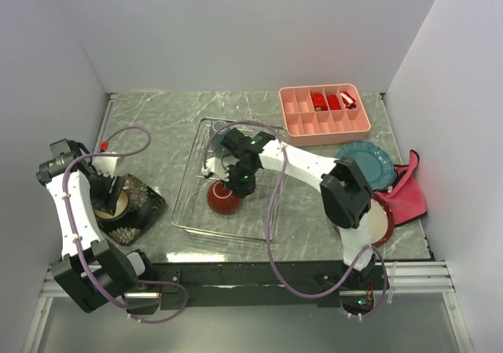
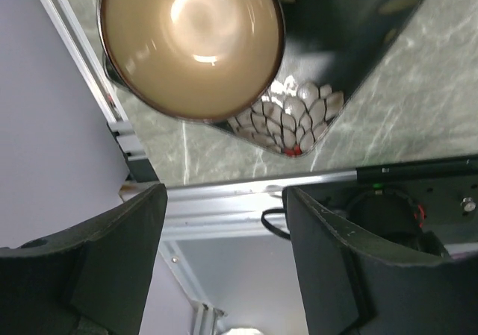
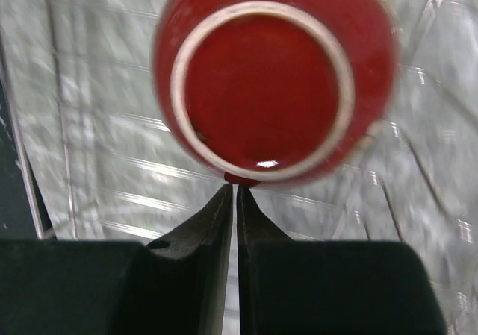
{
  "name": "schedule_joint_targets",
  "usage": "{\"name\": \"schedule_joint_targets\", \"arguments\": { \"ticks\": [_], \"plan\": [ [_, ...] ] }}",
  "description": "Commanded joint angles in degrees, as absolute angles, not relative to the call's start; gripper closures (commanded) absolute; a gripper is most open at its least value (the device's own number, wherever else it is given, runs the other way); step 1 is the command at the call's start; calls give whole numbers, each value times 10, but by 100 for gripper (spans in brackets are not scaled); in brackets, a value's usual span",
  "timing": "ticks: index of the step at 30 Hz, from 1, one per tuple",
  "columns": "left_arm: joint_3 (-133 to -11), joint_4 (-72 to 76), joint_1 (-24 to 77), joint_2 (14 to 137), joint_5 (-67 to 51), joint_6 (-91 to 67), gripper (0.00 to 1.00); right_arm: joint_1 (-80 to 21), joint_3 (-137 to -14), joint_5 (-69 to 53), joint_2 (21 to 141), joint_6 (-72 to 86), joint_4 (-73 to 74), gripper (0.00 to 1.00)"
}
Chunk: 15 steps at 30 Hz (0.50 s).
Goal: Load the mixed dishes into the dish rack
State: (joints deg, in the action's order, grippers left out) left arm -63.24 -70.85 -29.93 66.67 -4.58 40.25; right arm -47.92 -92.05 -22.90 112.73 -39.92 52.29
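Red bowl (image 3: 272, 89) lies bottom-up in the rack (image 1: 191, 200), its pale foot ring facing the right wrist camera and the wire grid showing around it. The right gripper (image 3: 236, 189) has its fingers pressed nearly flat together, with only a thin slit between them. The tips sit right at the near edge of the red bowl, where a sliver of red shows. Whether they pinch it or merely touch it, I cannot tell. From above, this gripper hangs over the middle of the rack at the far right edge of the red bowl. The mug (image 1: 219, 126) stands in the far left corner of the rack.

On the left, the small bowl (image 2: 190, 44) sits upright on the black plate (image 2: 351, 29), cream inside with a dark rim. The black plate lies flat on the table (image 1: 157, 125), left of the rack and apart from it. The left gripper (image 2: 224, 193) has its fingers spread wide, with nothing between them. The small bowl lies just beyond the fingertips, set toward the left finger.

Right of the rack, the teal plate (image 1: 376, 158) lies flat, and the cream plate (image 1: 385, 223) lies nearer the arm bases, partly hidden by the right arm. A cloth (image 1: 410, 192) is bunched beside both. A pink tray (image 1: 295, 121) with red blocks (image 1: 318, 100) sits at the far right.
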Motion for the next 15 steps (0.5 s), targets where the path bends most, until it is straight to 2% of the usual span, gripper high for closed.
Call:
{"name": "schedule_joint_targets", "arguments": {
  "ticks": [1,9,15],
  "plan": [
    [-625,-748,-315,629,-35,460,28,-501,-979,-264,1159,-409,503,86],
    [-617,-773,-329,611,-10,479,28,-512,-1076,-286,1216,-380,471,86],
    [-620,-788,-329,578,-67,574,27,-482,-1106,-270,1195,-371,550,85]
  ]
}}
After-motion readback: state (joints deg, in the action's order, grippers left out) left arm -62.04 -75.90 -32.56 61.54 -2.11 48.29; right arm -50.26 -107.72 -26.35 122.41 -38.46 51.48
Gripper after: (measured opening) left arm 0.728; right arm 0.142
